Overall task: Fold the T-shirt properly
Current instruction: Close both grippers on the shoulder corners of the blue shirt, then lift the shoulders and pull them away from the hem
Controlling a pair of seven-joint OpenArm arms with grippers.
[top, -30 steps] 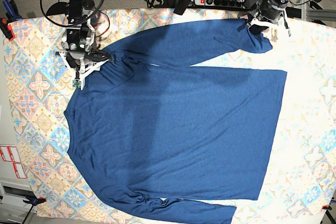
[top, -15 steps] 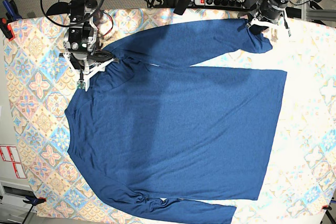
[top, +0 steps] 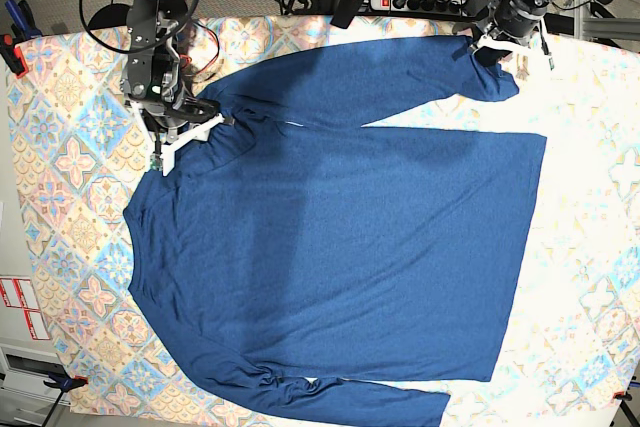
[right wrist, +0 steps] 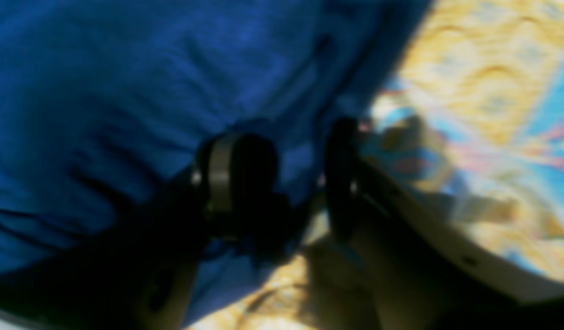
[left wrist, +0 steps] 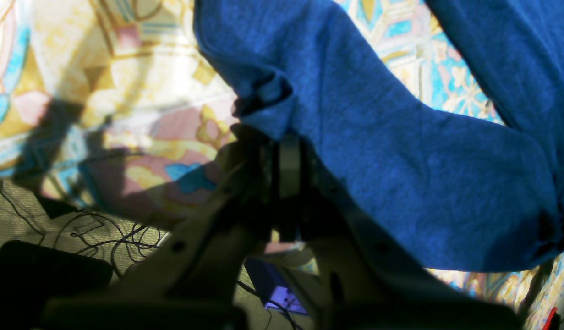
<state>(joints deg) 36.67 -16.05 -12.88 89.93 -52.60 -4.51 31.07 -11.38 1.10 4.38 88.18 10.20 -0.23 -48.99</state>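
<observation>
Two arms work the top edge of one big garment: the T-shirt [top: 340,247] lies flat and face-up across the tablecloth [top: 70,197], filling the middle of the base view, its upper sleeve stretched along the top and its lower sleeve bunched at the bottom edge. My left gripper [top: 497,39], upper right of that view, is clenched on the cuff of the upper sleeve. My right gripper [top: 183,119], upper left, sits at the shoulder seam with its jaws apart, fabric between them but not pinched. I judge the sleeve fold is just being set up; next I must pinch the shoulder firmly before carrying the sleeve inward.
</observation>
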